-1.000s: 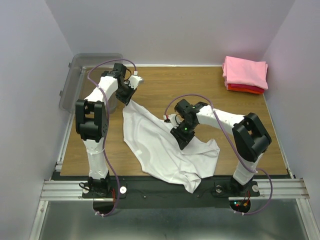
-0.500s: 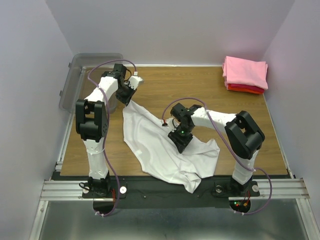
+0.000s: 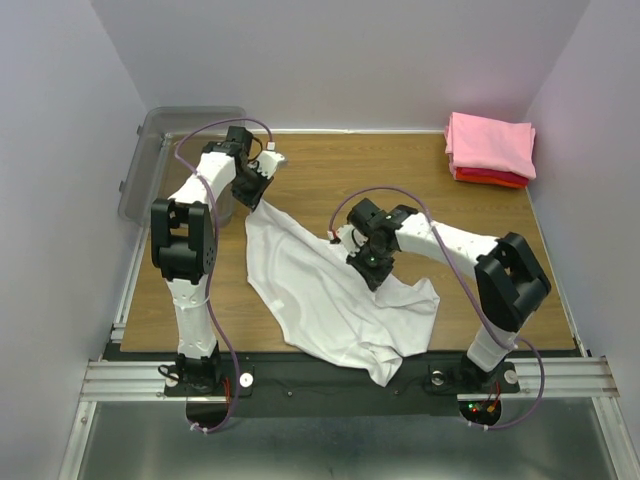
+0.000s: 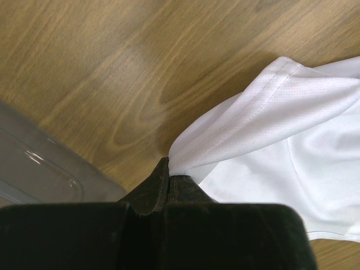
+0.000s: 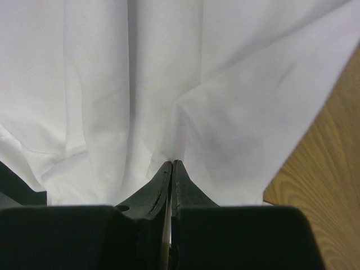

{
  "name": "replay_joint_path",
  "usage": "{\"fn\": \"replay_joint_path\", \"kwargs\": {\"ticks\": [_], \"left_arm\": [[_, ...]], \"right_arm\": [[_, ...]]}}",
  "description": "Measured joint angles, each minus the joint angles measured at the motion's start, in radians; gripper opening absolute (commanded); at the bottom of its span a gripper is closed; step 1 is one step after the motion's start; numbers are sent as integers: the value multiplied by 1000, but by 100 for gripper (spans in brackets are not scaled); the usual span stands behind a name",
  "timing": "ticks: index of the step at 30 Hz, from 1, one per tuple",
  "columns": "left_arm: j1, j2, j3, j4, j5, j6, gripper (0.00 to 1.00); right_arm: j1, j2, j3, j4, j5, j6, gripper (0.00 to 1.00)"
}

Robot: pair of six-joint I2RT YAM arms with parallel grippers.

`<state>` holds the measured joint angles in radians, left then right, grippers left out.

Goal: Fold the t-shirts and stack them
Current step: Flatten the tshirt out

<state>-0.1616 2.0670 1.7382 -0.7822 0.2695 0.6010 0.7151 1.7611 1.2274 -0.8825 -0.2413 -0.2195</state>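
The white t-shirt (image 3: 320, 290) lies spread and rumpled on the wooden table, its near edge hanging over the front. My left gripper (image 3: 252, 200) is shut on the shirt's far-left corner; in the left wrist view the jaws (image 4: 170, 169) pinch a gathered hem of the white shirt (image 4: 281, 112). My right gripper (image 3: 372, 278) is shut on a fold in the shirt's middle-right part; the right wrist view shows the jaws (image 5: 171, 166) closed on white cloth (image 5: 140, 73). The pink t-shirt (image 3: 490, 142) lies folded on the red t-shirt (image 3: 490, 178) at the far right.
A clear grey plastic bin (image 3: 170, 160) stands at the far left corner, beside my left arm; its rim shows in the left wrist view (image 4: 39, 169). Bare wood (image 3: 380, 170) lies between the white shirt and the folded stack.
My right gripper has shifted slightly up and to the right with the cloth pinched in it, and the right elbow swung outward. The left arm has not moved.
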Motion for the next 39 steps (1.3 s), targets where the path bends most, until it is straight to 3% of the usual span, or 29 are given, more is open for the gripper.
{"fn": "replay_joint_path", "kwargs": {"ticks": [8, 13, 17, 23, 30, 36, 38, 39], "left_arm": [[2, 0, 77, -25, 13, -4, 0], [13, -6, 191, -41, 31, -12, 0], [14, -37, 246, -48, 42, -15, 0], [14, -61, 218, -44, 60, -14, 0], [13, -66, 118, -49, 60, -13, 0], [13, -62, 118, -34, 60, -11, 0], [13, -55, 118, -29, 60, -11, 0], [13, -49, 119, -27, 60, -11, 0]], "right_arm": [[-137, -80, 61, -81, 90, -90, 1], [-311, -81, 210, -129, 142, -182, 1], [-377, -82, 311, -140, 153, -236, 0], [-375, -45, 315, -165, 78, -280, 1], [-453, 136, 338, -181, -39, -315, 1], [-566, 336, 532, -188, -112, -342, 37], [-596, 388, 608, -188, -120, -340, 40], [-615, 413, 655, -188, -124, -338, 47]]}}
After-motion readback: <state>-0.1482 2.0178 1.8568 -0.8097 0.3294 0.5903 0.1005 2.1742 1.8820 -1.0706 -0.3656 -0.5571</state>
